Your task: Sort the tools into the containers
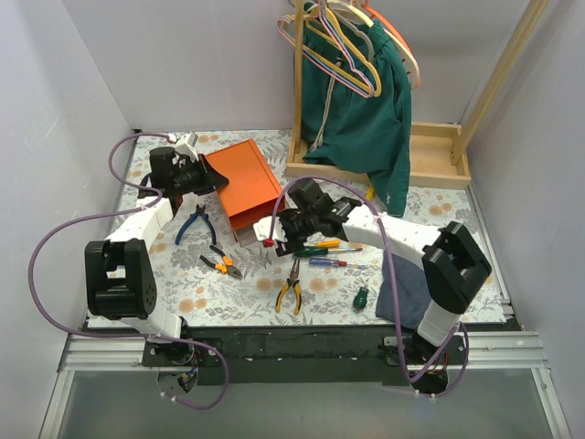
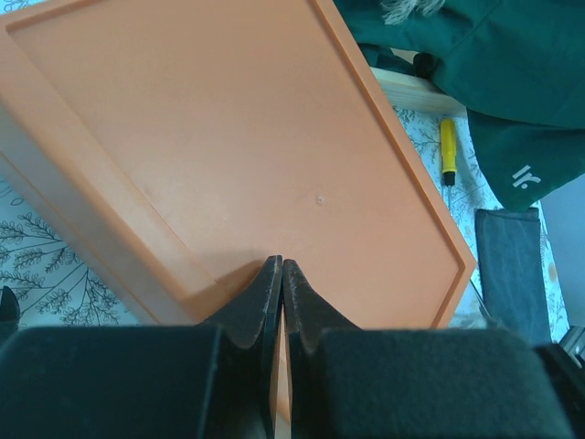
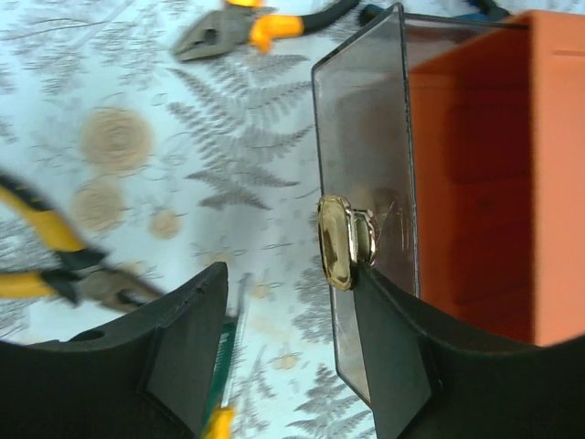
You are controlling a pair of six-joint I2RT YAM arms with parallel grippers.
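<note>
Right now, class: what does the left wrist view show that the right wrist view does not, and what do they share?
Left wrist only: the shut left gripper, a yellow-handled tool, a green garment. Right wrist only: the open right gripper beside the gold knob of the clear drawer, orange-black pliers, yellow-black pliers. Both: the orange cabinet and floral tabletop.

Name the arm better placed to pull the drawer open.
Right. The right pincer, open, straddles the gold knob of the drawer; the left pincer is shut at the top of the cabinet.
</note>
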